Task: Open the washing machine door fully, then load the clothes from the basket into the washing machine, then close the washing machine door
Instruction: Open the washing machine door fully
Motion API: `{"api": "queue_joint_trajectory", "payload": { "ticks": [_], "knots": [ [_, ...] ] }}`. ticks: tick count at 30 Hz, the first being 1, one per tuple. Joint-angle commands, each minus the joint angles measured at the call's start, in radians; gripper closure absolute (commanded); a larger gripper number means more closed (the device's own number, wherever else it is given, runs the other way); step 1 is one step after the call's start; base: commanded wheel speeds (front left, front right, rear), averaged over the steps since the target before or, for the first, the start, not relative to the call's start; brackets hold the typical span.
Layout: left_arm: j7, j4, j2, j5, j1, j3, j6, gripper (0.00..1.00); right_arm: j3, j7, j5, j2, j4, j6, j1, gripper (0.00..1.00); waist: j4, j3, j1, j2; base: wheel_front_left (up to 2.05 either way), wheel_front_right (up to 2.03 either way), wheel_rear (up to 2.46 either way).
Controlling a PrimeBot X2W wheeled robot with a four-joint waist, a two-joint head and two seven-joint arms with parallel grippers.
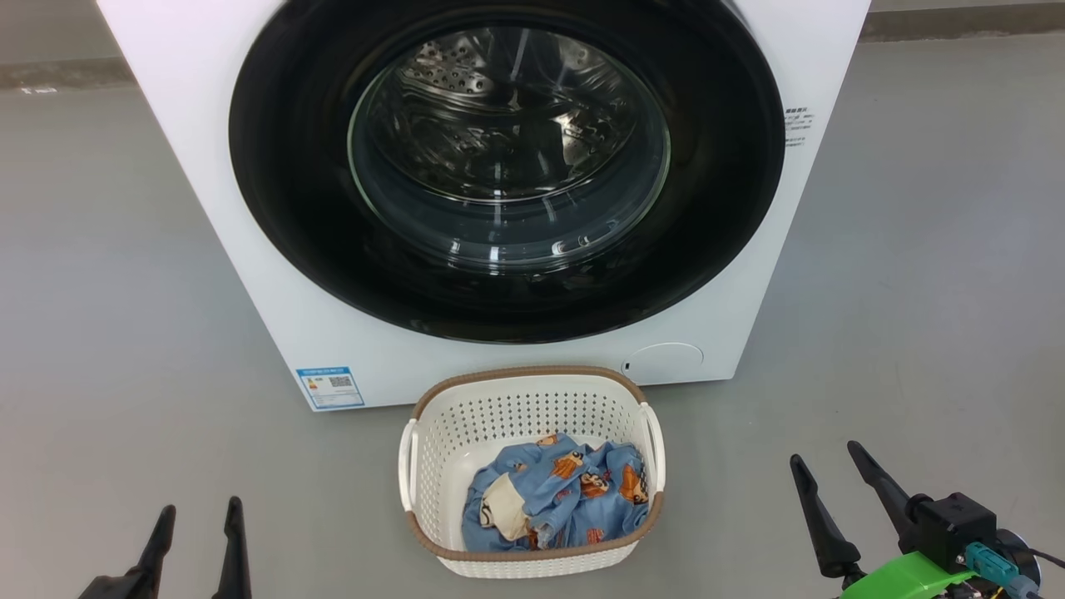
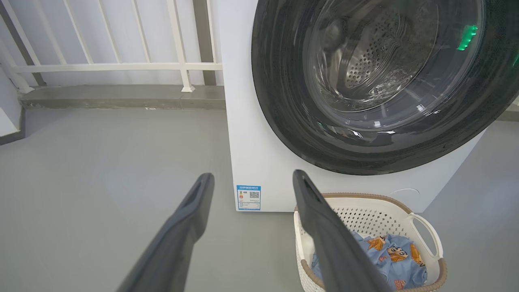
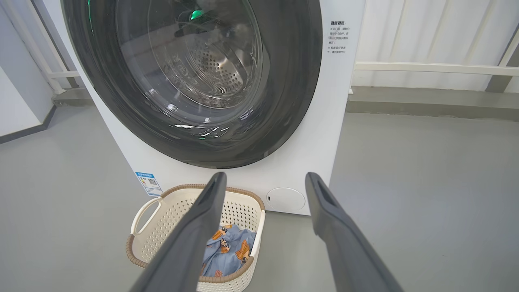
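Blue clothes in basket, between left fingers and right fingers; both spread, empty.

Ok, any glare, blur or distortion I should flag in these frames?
Head view: sharp, evenly lit, streaky glare on the washing machine door. Left wrist view: door bows from the wide lens, green glint in its glass. Right wrist view: same bowing, green glint too.

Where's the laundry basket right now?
In the head view, the basket sits on the floor at lower centre, just in front of the washing machine below its door, between the left gripper and right gripper, with the clothes inside.
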Motion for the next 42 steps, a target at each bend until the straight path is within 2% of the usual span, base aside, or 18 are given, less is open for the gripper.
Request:
{"api": "queue_joint_trajectory", "payload": {
  "ticks": [1, 12, 31, 42],
  "knots": [
    [-0.012, -0.013, 0.016, 0.003, -0.022, 0.037, -0.003, 0.0, 0.022, -0.012, -0.004, -0.006, -0.023, -0.001, -0.03, 0.0, 0.0, -0.001, 0.0, 0.0, 0.0, 0.0, 0.0],
    [-0.012, -0.017, 0.017, -0.006, -0.021, 0.034, -0.003, 0.0, 0.024, -0.012, -0.005, 0.0, -0.026, -0.001, -0.028, 0.0, -0.007, 0.001, 0.0, 0.0, 0.23, 0.23, -0.45],
    [-0.012, -0.036, 0.02, -0.034, -0.026, 0.043, -0.003, 0.0, 0.02, -0.012, -0.005, 0.009, -0.026, -0.001, -0.026, 0.0, -0.018, 0.002, 0.0, 0.0, 1.06, 1.06, -2.12],
    [-0.012, -0.041, 0.017, -0.024, -0.021, 0.041, -0.003, 0.0, 0.014, -0.012, -0.006, 0.013, -0.035, -0.001, -0.023, 0.0, -0.018, 0.005, 0.0, 0.0, 0.41, 0.41, -0.82]
  ]
}}
